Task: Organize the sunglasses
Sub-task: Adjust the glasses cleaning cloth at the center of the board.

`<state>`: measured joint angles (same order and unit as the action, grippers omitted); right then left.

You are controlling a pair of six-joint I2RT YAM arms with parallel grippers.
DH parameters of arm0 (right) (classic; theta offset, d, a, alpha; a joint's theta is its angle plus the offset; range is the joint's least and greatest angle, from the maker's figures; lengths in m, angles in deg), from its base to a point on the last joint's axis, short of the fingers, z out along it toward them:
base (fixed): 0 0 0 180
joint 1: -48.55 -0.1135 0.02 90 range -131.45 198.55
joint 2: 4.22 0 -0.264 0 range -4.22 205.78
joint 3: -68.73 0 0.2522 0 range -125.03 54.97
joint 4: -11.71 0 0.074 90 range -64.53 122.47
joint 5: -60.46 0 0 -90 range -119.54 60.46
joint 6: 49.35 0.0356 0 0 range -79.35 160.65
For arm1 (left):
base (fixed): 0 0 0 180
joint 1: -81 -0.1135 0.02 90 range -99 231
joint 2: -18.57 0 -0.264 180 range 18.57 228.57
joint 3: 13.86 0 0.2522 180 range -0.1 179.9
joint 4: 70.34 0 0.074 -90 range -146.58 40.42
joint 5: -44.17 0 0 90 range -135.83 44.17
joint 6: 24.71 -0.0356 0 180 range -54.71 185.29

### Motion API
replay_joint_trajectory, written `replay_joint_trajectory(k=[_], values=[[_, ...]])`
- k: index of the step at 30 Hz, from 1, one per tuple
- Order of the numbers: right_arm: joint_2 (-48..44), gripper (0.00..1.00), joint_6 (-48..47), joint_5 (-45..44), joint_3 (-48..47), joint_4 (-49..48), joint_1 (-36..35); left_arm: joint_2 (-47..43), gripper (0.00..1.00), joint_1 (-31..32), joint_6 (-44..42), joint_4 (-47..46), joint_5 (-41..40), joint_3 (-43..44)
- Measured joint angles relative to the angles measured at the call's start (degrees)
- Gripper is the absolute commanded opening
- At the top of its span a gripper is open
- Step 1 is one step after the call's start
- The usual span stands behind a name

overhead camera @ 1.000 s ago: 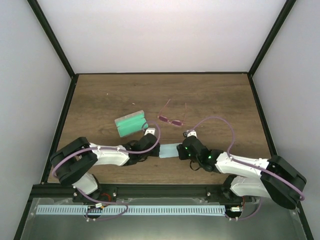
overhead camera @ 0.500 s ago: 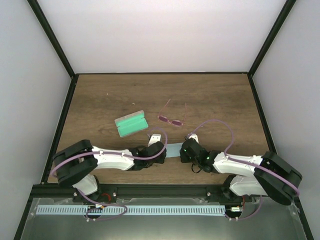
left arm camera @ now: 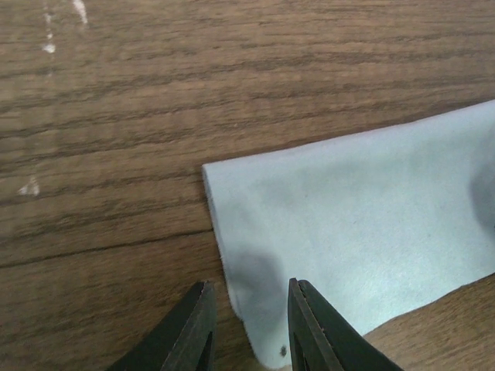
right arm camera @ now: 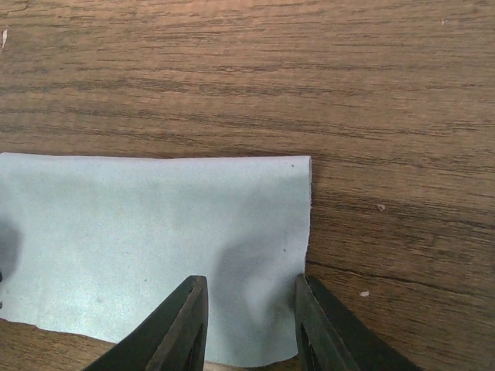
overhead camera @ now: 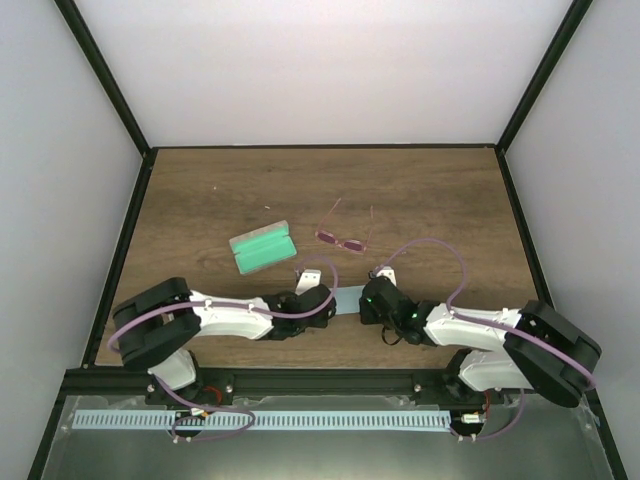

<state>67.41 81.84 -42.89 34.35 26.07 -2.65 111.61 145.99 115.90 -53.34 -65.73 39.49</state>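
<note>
Both ajar: left fingers, right fingers straddle cloth ends; left arm slightly shifted; sunglasses unmoved.

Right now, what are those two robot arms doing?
Both arms are down at the light blue cloth, one at each end. The left gripper and right gripper each have their jaws a little apart over a cloth edge. The pink sunglasses lie untouched farther back, beside the open green case.
</note>
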Motion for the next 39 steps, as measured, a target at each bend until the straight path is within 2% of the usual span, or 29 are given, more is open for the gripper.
replay_joint_trajectory(k=[12, 30, 39], values=[[0.2, 0.31, -0.2, 0.0, 0.0, -0.3, 0.0, -4.9, 0.28, 2.1, 0.1, 8.0, -2.6, 0.7], [0.5, 0.31, -0.2, 0.0, 0.0, -0.8, 0.0, -0.2, 0.28, 2.5, -0.5, 6.1, 0.1, 2.0], [0.4, 0.31, -0.2, 0.0, 0.0, -0.8, 0.0, 1.4, 0.19, 2.6, -1.4, 4.6, 1.0, 3.1]])
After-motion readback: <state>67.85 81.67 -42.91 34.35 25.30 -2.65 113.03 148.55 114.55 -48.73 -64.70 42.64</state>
